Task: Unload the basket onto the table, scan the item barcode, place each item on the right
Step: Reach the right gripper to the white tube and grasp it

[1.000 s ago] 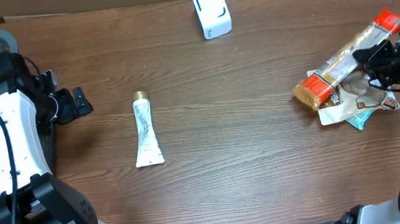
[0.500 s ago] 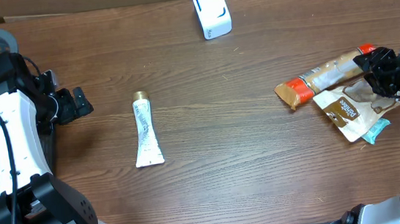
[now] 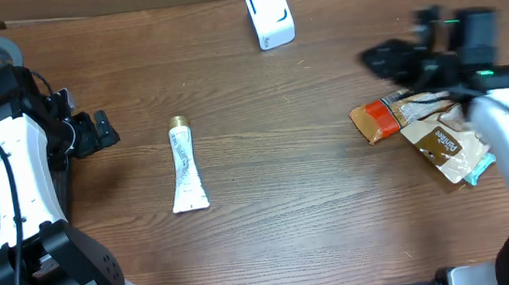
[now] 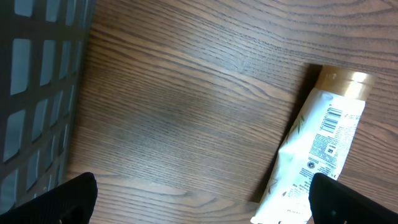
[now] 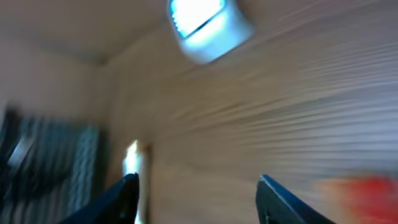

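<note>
Tube lies flat on the bench, lower-left of centre in the overhead, gold cap toward the top of frame, crimp toward the bottom. Nothing touches it. Left wrist view: printed side up, with what looks like the barcode near the cap end.

Snack packets sit in a heap at right-middle, nothing gripping them.

Left gripper hangs left of the tube, apart from it, jaws wide and empty. Right gripper is above-left of the packets and motion-blurred. Its wrist view shows the fingers parted with nothing between them, so released.

Scanner stands at top centre, well apart from the tube.

Step in hand, my read: pick up the tube. Left arm is nearer.
- Turn the jaws across the tube's short axis.
- Come down on the lower body toward the crimp so the fingers don't cover the barcode.
- Tube looks soft and flat, so pinch lightly, with fingertips right down at the wood or they'll skate over it.
- Carry it with the printed face toward the scanner window. Can't tell from here which way that window faces.
</note>
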Motion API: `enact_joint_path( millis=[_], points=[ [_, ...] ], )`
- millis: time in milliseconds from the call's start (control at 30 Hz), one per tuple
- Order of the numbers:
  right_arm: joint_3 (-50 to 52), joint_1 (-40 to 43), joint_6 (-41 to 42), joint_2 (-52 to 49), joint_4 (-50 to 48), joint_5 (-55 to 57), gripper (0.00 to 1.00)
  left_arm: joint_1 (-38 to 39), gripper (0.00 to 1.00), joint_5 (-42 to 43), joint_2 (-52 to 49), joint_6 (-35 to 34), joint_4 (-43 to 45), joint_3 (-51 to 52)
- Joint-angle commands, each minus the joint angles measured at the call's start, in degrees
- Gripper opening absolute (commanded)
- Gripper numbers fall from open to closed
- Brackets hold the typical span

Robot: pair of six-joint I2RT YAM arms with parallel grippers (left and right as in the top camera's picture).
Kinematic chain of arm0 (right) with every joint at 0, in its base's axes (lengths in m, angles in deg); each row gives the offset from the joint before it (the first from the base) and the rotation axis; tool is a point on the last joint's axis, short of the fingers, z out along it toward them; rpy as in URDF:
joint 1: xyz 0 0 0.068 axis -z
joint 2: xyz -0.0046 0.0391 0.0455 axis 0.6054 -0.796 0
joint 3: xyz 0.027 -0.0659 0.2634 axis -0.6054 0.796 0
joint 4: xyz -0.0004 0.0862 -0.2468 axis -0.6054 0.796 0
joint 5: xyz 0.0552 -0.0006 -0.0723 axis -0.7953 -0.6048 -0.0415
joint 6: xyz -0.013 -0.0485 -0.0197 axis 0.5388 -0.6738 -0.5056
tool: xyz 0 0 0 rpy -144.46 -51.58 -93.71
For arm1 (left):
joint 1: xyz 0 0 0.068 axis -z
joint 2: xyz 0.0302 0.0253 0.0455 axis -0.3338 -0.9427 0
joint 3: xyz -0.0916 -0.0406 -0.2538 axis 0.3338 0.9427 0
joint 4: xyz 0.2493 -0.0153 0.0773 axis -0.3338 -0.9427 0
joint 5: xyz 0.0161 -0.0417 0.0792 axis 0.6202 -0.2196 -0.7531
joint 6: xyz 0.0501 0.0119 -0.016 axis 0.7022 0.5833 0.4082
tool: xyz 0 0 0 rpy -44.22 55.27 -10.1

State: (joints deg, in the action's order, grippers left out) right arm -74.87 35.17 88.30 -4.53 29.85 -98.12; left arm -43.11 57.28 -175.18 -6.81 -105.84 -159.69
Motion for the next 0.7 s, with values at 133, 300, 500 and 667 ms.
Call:
enact_joint_path(
  millis=[133,300,500,667],
  points=[
    [-1.11,-20.85,4.20,-9.27,-12.48,-1.49,0.62,0.07,1.00,0.20,-0.39,-0.94,0.04,-0.70],
    [-4.74,-30.36,6.75,-19.30,-16.81,-1.46,0.61,0.07,1.00,0.20,-0.39,-0.94,0.04,-0.70],
    [-11.06,-37.22,6.73,-28.04,-16.39,0.94,0.61,0.07,1.00,0.20,-0.39,-0.94,0.04,-0.70],
    [-11.93,-40.37,6.71,-31.56,-16.57,6.19,0.62,0.07,0.99,0.20,-0.39,-0.94,0.04,-0.70]
  ],
)
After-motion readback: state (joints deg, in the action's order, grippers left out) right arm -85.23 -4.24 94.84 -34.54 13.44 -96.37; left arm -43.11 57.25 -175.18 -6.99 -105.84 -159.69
